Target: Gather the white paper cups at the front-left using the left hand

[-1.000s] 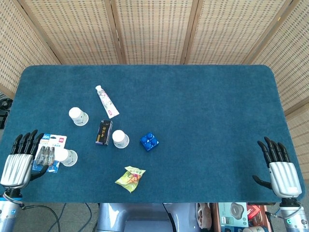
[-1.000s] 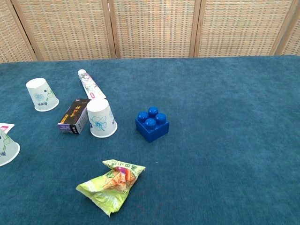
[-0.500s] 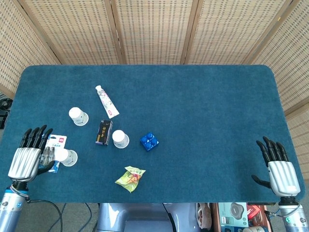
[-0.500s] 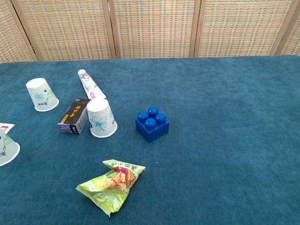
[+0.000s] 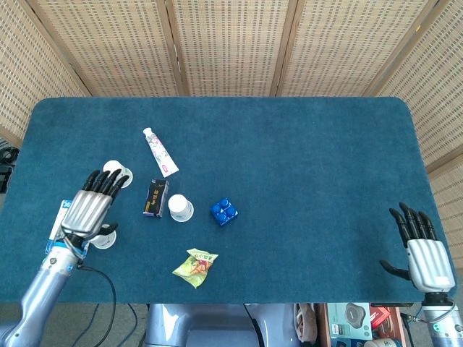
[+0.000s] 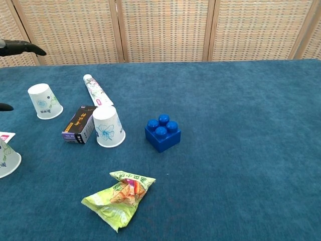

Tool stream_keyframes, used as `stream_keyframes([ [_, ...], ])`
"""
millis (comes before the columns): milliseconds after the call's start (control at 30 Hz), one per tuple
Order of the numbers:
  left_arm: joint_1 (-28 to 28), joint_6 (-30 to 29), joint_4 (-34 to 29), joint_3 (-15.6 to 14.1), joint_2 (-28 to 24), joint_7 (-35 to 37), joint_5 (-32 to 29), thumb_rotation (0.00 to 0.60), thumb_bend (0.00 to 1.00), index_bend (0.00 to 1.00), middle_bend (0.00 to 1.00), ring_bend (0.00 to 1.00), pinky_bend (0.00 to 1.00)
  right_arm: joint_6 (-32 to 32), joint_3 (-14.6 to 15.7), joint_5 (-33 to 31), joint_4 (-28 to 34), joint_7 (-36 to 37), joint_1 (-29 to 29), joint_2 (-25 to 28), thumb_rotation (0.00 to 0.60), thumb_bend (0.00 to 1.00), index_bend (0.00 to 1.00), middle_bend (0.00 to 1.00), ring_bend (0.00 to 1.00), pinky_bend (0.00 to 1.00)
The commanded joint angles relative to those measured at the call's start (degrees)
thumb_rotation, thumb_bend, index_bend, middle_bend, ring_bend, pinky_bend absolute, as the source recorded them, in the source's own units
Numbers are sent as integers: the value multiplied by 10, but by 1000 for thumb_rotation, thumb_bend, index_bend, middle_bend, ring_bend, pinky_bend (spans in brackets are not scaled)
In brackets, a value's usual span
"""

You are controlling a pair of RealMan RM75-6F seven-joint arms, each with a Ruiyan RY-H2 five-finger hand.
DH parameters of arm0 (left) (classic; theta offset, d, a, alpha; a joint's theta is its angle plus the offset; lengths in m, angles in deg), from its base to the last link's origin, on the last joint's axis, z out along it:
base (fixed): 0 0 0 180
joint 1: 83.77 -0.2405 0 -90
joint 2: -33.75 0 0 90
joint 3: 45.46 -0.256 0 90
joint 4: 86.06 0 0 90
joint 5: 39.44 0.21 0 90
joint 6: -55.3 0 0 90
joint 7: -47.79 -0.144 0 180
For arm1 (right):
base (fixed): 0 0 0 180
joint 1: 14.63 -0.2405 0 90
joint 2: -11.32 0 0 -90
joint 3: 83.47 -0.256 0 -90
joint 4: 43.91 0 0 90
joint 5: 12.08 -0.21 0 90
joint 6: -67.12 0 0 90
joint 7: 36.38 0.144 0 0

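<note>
Task step: approach, judged from the layout. None of the three white paper cups is held yet.
Left hand: raised over the left part of the table, fingers spread and straight, gripping nothing. Its fingertips overlap the far cup in the head view; whether they touch it I cannot tell. The chest view catches only dark fingertips at its left edge.
Right hand: at the front-right corner of the table, fingers apart, empty, well apart from every object.
Far cup: upside down on its rim, left of the toothpaste tube.
Middle cup: upside down, just beside the small dark box and probably touching it (the contact line is hard to read).
Near cup: front-left, cut off by the chest view's left edge; in the head view mostly hidden under the left hand. It sits by a card of small packaged items.
Other items: blue toy brick right of the middle cup; green snack packet near the front edge.
Progress: early. The near cup already sits front-left; the far and middle cups are apart from it.
Next move calls for: lowering the left hand onto the far cup, closing around its wall, and bringing it to the near cup.
Risk: thin paper walls crush easily; the middle cup's closeness to the box leaves little room on that side.
</note>
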State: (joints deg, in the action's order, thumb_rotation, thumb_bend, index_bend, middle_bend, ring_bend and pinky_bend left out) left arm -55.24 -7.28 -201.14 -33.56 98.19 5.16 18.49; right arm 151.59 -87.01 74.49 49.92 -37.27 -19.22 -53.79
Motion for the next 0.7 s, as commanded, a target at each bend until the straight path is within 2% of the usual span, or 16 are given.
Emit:
stream_keyframes([
  [33,52,19,-13,18,19,-52,-69,600,230,110,0,0,0,-2,0,-1,-1,4,0,1,600,144,0,0,0,0],
  [233,129,12,15,19,70,-138,-186,600,230,134,0,0,0,-3,0,-1,-3,23,-1,6,600,144,0,0,0,0],
  [400,179,-8,38,16,112,-176,-263,600,230,135,0,0,0,-8,0,-3,-5,37,-2,8,600,144,0,0,0,0],
  [533,216,-8,71,14,146,-194,-312,600,230,135,0,0,0,-10,1,0,-4,46,-3,10,600,144,0,0,0,0],
  [700,253,-17,96,9,184,-209,-340,600,229,135,0,0,0,-16,2,0,-7,54,-6,10,600,144,0,0,0,0],
])
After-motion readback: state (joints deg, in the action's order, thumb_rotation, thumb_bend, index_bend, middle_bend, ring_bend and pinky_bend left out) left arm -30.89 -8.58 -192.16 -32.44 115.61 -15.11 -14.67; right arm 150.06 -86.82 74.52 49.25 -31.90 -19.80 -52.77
